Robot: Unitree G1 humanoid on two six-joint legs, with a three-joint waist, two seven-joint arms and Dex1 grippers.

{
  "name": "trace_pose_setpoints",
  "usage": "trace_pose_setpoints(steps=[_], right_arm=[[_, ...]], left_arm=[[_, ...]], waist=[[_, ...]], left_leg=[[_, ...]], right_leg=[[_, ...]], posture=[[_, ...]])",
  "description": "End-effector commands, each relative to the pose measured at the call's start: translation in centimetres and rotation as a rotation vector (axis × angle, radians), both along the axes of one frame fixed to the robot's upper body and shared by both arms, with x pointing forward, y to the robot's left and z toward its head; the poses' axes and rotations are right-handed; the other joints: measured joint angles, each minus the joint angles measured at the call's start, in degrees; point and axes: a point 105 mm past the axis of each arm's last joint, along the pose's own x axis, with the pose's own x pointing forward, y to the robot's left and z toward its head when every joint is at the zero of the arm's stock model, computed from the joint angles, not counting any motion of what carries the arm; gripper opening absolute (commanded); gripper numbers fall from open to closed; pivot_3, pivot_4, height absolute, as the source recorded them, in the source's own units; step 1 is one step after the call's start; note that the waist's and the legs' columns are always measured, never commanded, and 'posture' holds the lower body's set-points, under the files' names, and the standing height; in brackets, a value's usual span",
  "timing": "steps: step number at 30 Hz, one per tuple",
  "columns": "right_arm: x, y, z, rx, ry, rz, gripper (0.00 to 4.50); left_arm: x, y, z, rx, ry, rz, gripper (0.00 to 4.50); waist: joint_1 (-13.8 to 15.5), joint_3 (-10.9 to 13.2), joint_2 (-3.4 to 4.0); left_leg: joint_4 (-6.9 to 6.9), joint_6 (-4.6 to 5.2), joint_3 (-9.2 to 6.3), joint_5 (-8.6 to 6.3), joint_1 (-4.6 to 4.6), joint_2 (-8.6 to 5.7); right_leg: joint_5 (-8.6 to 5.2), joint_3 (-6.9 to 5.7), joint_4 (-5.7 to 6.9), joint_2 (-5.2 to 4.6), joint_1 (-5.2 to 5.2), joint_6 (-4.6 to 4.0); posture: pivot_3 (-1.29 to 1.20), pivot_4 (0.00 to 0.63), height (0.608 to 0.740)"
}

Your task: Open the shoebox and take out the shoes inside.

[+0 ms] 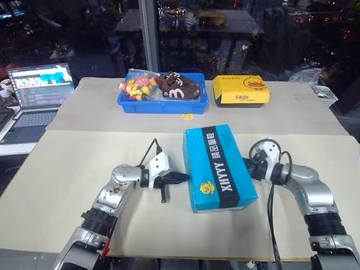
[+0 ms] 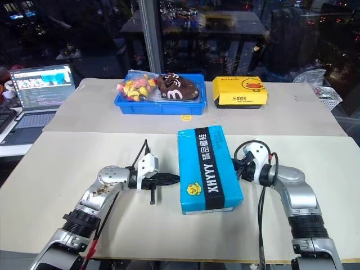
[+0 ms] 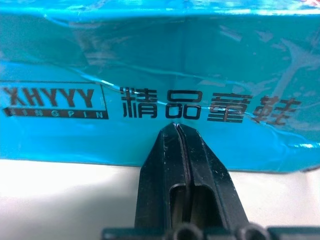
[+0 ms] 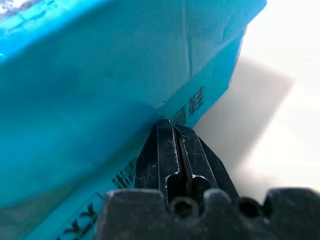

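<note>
The bright blue shoebox [image 1: 216, 167] lies closed on the table in front of me, its black band with white lettering running along the lid. My left gripper [image 1: 184, 178] is shut and points at the box's left side wall [image 3: 165, 75], its tips right at the wall. On the other side my right gripper [image 1: 247, 166] is shut too, with its tips against the box's right side [image 4: 100, 90], just under the lid's edge. The shoes are hidden inside the box.
At the back a blue plastic tray [image 1: 163, 104] holds brown shoes [image 1: 180, 86] and a bag of coloured sweets [image 1: 138, 86]. A yellow duck box [image 1: 241, 90] stands beside it. A laptop [image 1: 36, 95] sits at the far left. A small yellow sticker [image 1: 188, 117] lies behind the shoebox.
</note>
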Motion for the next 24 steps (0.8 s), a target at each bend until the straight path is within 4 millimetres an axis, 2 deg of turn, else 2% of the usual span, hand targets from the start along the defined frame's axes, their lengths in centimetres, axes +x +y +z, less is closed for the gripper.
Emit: trace_pose_setpoints(steps=[1, 5, 8, 11, 13, 19, 20, 22, 24], right_arm=[[-0.3, -0.6, 0.5, -0.038, -0.031, 0.01, 0.1], [-0.5, -1.3, 0.3, -0.057, -0.027, 0.006, 0.1], [-0.5, -0.9, 0.6, -0.047, -0.027, 0.033, 0.1], [-0.5, -0.2, 0.7, -0.044, -0.023, 0.066, 0.0], [-0.6, 0.2, 0.8, -0.038, -0.02, 0.089, 0.0], [-1.2, 1.8, 2.1, 0.006, -0.014, 0.184, 0.0], [-1.2, 2.0, 2.7, 0.028, -0.016, 0.194, 0.0], [-1.2, 2.5, 4.9, 0.103, -0.03, 0.22, 0.0], [-1.4, 3.1, 7.5, 0.186, -0.045, 0.258, 0.0]], left_arm=[[0.7, 1.5, 1.3, -0.008, -0.072, 0.052, 0.0], [0.8, 4.5, 3.1, -0.022, -0.092, 0.123, 0.0], [-0.5, 7.7, 5.2, -0.019, -0.075, 0.151, 0.0], [-2.0, 9.2, 6.2, 0.016, -0.03, 0.135, 0.73], [-2.6, 9.8, 6.8, 0.054, -0.026, 0.127, 1.45], [-2.8, 12.5, 11.1, 0.105, -0.078, 0.197, 3.55], [-2.8, 13.1, 11.9, 0.115, -0.088, 0.214, 4.03], [-3.0, 14.2, 13.3, 0.137, -0.105, 0.246, 4.43], [-3.3, 15.2, 14.3, 0.144, -0.113, 0.274, 4.43]], waist=[[0.0, 0.0, 0.01], [-0.2, 0.0, 0.02], [-0.5, 0.0, 0.05], [-0.4, 0.1, 0.07], [-0.3, 0.1, 0.09], [-0.1, 0.1, 0.08], [-0.2, 0.1, 0.09], [-0.7, 0.3, 0.12], [-1.1, 0.4, 0.22]], left_leg=[[0.0, 0.0, 0.0, 0.0, 0.0, 0.0], [-0.02, 0.0, 0.0, 0.0, 0.0, 0.01], [-0.04, 0.0, 0.0, 0.0, 0.01, 0.03], [-0.06, 0.0, -0.01, 0.0, 0.01, 0.04], [-0.06, 0.0, 0.0, 0.0, 0.02, 0.03], [-0.08, -0.01, 0.0, 0.0, -0.02, 0.05], [-0.1, 0.0, -0.01, 0.0, -0.03, 0.06], [-0.13, 0.0, 0.0, 0.0, -0.02, 0.07], [-0.15, 0.0, 0.01, 0.0, -0.03, 0.09]], right_leg=[[0.0, 0.0, 0.01, 0.0, -0.01, -0.01], [0.01, 0.0, 0.02, 0.0, -0.03, -0.02], [0.0, 0.0, 0.02, 0.01, -0.04, 0.0], [-0.02, 0.0, 0.03, 0.0, -0.05, 0.02], [-0.04, 0.0, 0.01, -0.01, -0.04, 0.07], [-0.07, -0.02, 0.01, 0.01, -0.09, 0.06], [-0.07, -0.03, -0.01, 0.02, -0.11, 0.06], [-0.07, -0.02, 0.0, 0.02, -0.12, 0.05], [-0.06, -0.01, 0.01, 0.02, -0.17, 0.04]], posture=[[0.0, 0.15, 0.74], [0.0, 0.15, 0.74], [0.0, 0.15, 0.74], [0.0, 0.15, 0.74], [0.0, 0.15, 0.74], [0.0, 0.15, 0.74], [0.0, 0.15, 0.74], [0.0, 0.15, 0.74], [0.0, 0.15, 0.74]])
